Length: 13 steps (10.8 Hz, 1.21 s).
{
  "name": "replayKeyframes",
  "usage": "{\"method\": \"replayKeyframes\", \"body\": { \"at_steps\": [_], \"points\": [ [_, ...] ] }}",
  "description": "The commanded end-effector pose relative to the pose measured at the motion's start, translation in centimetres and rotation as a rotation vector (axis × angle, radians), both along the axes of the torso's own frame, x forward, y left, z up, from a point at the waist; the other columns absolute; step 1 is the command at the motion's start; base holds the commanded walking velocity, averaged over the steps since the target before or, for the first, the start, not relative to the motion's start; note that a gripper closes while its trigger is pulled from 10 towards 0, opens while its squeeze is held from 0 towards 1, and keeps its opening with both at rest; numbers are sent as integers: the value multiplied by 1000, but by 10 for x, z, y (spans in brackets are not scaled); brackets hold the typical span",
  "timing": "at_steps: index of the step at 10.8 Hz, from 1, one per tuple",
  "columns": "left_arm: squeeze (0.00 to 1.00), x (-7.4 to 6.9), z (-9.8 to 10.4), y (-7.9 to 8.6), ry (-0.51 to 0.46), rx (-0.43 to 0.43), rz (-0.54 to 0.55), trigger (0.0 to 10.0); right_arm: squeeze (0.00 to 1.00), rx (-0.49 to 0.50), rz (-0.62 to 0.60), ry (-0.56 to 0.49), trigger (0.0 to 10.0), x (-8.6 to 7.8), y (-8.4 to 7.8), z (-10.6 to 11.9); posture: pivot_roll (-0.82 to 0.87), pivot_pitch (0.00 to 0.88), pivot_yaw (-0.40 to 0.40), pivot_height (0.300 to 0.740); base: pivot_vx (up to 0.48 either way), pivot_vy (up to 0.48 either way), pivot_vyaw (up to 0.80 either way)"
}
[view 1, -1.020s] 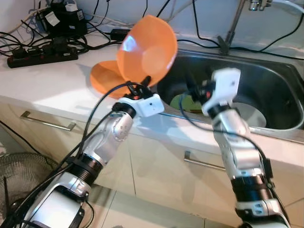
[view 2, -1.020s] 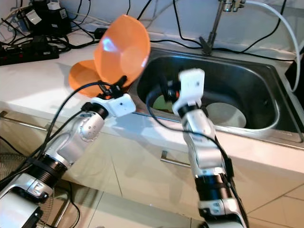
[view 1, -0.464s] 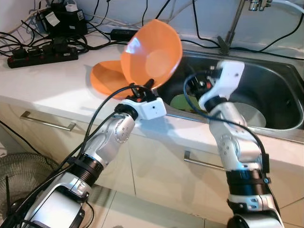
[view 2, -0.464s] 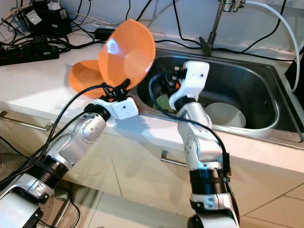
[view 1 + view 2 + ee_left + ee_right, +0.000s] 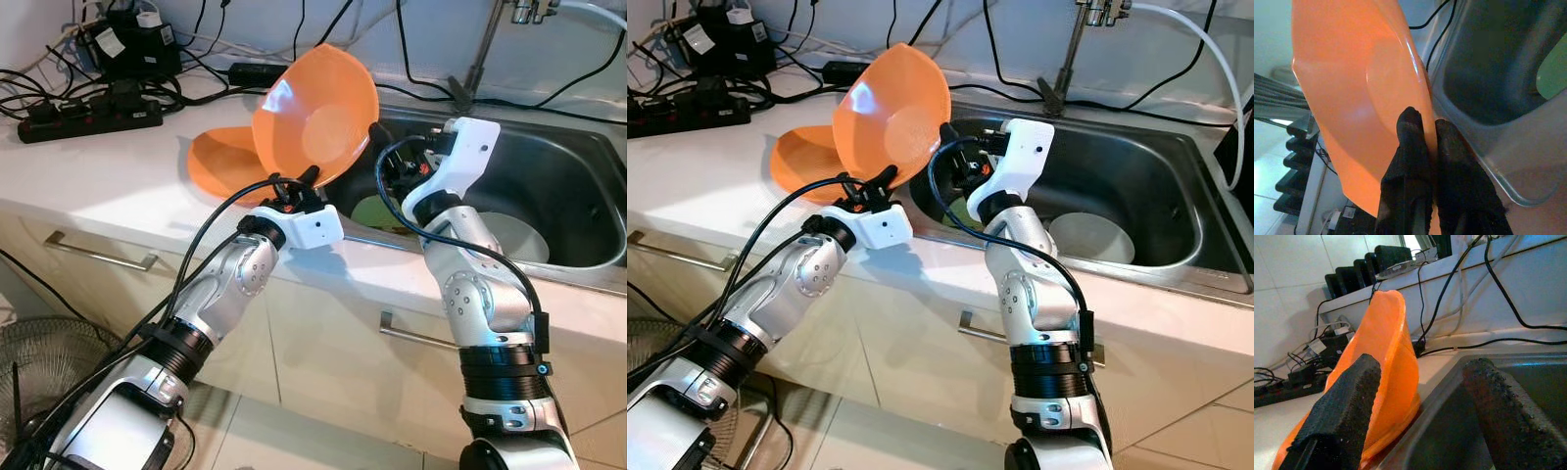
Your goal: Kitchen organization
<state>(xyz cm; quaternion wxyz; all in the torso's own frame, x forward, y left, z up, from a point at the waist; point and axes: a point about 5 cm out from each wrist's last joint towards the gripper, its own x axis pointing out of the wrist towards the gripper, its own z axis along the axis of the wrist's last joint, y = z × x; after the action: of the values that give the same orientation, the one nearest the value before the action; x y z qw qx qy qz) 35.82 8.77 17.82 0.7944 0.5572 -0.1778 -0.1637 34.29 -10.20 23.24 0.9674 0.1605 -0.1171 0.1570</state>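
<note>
Since a second ago, your right gripper [image 5: 1415, 431] has turned and shifted a little near the bowl [image 5: 318, 113], and the bowl itself has barely moved. You now have the orange bowl held up on edge above the counter's [image 5: 108, 166] front corner by the sink [image 5: 1136, 186], its hollow facing you and away from the sink. Your left gripper [image 5: 1425, 142] has its two black fingers [image 5: 1410, 147] pressed together on the bowl's lower rim, one on each face. Your right gripper sits just beside the bowl's sink-side edge with its fingers spread wide; you can see the rim past one fingertip in the right wrist view, but you cannot tell whether it touches.

Behind the held bowl, a second orange dish [image 5: 220, 162] lies flat on the counter. Down in the sink you have a green item [image 5: 377, 211] partly hidden by your right arm, and a white plate [image 5: 1092, 235] on the basin floor. A faucet stem [image 5: 1063, 59] rises at the back edge. Farther along the counter at your left, black power strips [image 5: 88, 108] and tangled cables [image 5: 39, 78] lie against the wall. Below, cabinet fronts carry metal handles [image 5: 98, 257].
</note>
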Motion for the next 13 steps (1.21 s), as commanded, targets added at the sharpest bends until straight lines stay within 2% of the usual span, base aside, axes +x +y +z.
{"method": "replayKeyframes", "body": {
  "at_steps": [1,4,13],
  "points": [
    [0,1,5,-4,-14,21,-28,10000,0,22,14,-23,10000,1,3,8,136,0,12,740,0,0,0],
    [0,0,3,-5,-9,32,-38,10000,0,67,24,-42,10000,2,8,12,141,0,8,740,0,0,0],
    [0,-10,4,-13,-57,65,-102,10000,0,28,-3,20,10000,12,5,-1,155,0,-5,740,0,0,0]
  ]
}}
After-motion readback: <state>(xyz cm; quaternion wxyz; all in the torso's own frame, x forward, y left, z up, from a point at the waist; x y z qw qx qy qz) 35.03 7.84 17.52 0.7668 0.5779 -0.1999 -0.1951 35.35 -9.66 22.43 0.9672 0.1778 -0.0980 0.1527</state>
